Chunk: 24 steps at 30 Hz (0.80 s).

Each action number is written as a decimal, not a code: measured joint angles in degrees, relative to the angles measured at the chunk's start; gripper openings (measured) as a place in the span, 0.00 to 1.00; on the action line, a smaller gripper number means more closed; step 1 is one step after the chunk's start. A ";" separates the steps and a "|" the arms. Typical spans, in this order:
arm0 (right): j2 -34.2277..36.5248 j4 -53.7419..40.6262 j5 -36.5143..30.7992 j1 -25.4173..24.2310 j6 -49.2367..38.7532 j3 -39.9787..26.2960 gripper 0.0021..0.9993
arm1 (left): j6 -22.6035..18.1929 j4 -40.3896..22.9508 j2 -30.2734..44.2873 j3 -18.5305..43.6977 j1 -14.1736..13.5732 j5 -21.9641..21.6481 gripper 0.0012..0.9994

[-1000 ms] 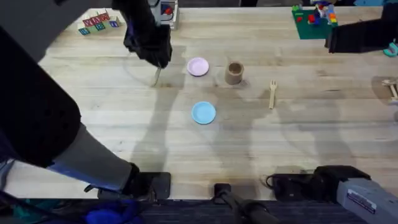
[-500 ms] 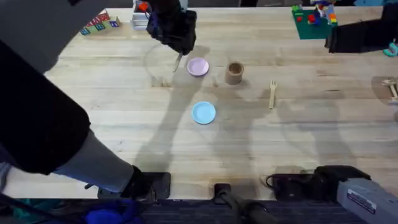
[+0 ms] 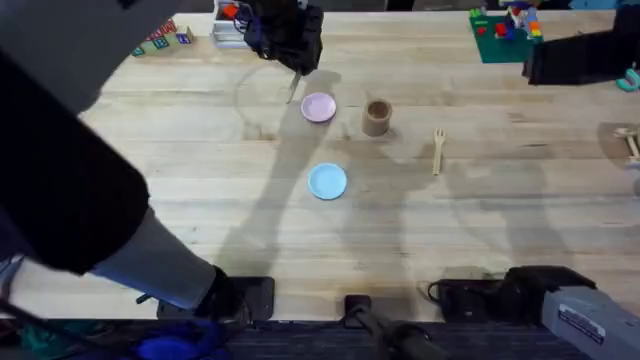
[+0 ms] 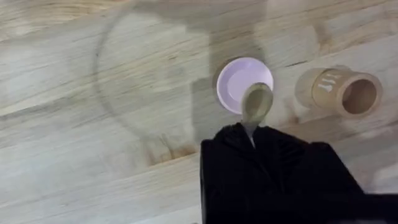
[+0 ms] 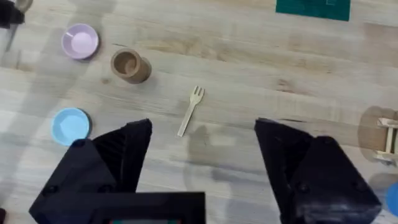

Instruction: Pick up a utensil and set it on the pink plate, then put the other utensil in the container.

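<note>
Now the left gripper is clenched on the utensil, whose rounded head juts out past the fingertips and hangs over the near rim of the pink plate, presumably lined up for setting down. Just beyond the plate's side stands the container. The grip hides the handle. Well apart, the right gripper waits spread wide near the building-block board, away from the other utensil.

Blk arms, matte blk end effector, grey base
</note>
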<state>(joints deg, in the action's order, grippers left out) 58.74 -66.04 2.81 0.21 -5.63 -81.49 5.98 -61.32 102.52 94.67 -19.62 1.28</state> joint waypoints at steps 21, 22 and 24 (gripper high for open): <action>0.00 0.00 0.00 0.00 0.00 0.00 1.00 | 0.00 6.90 13.42 0.02 -0.10 1.98 0.04; 0.00 0.00 0.00 0.00 0.00 0.00 1.00 | 0.00 7.16 13.61 0.02 -0.13 2.04 0.04; 0.00 0.00 0.00 0.00 0.00 0.00 1.00 | 0.02 7.73 13.90 0.02 -0.30 2.27 0.04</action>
<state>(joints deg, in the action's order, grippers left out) 58.74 -66.04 2.81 0.21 -5.63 -81.49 6.00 -53.59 116.42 94.70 -19.92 3.55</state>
